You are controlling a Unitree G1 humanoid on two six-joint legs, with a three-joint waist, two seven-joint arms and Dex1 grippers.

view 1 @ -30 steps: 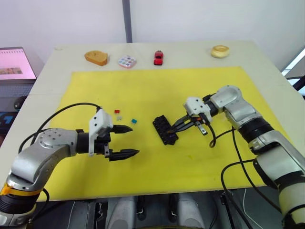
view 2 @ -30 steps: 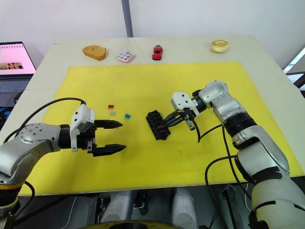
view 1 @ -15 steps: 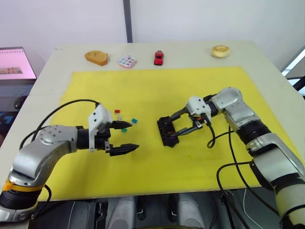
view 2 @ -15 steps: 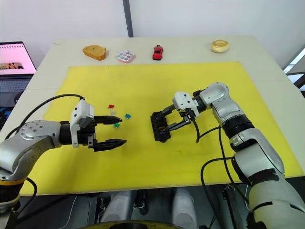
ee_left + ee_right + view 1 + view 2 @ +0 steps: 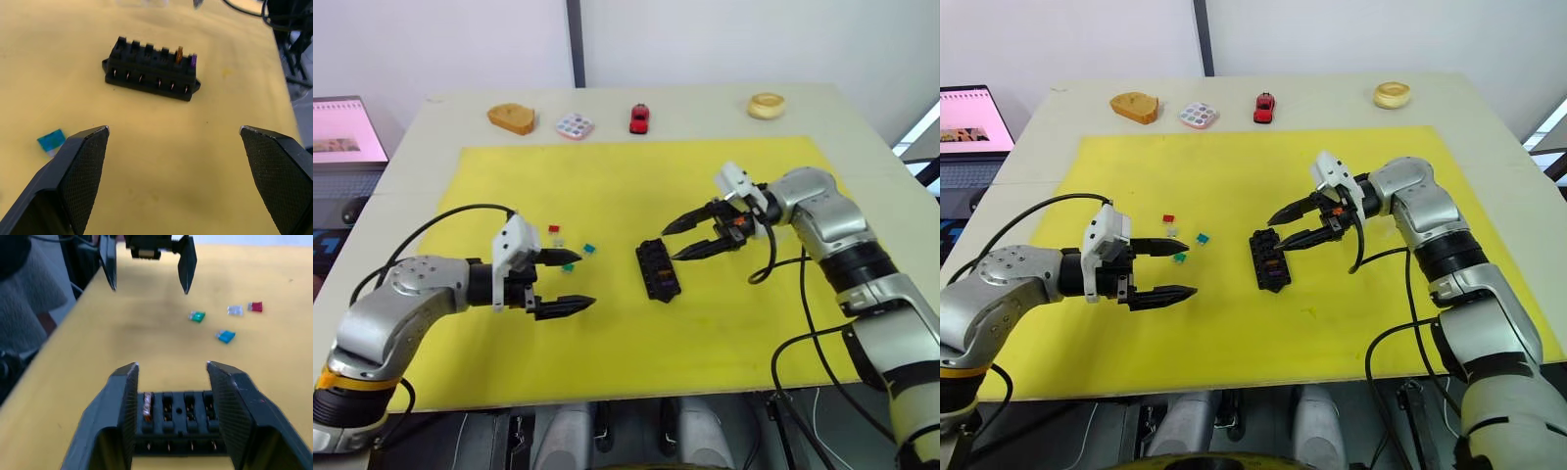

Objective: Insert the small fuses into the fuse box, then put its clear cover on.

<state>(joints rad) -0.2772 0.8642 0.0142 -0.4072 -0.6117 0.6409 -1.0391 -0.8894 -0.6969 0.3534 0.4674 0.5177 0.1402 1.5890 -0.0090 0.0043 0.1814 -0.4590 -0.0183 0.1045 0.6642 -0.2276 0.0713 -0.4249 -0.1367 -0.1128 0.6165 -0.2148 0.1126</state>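
The black fuse box lies mid-mat, with an orange fuse and a purple fuse standing in its end slots. Red, grey, teal and green small fuses lie loose to its left. My right gripper hangs open just right of the box, tips pointing at it and holding nothing. My left gripper is open and low over the mat, its far finger beside the green fuse. The clear cover just shows at the top edge of my left wrist view.
Everything sits on a yellow mat. Along the table's back edge are a bread piece, a dotted tray, a red toy car and a round roll. A laptop screen stands off the left side.
My right gripper was shut at the fuse box, then opened and drew back to the right. The box turned slightly. My left gripper shifted only slightly, uncovering the green one.
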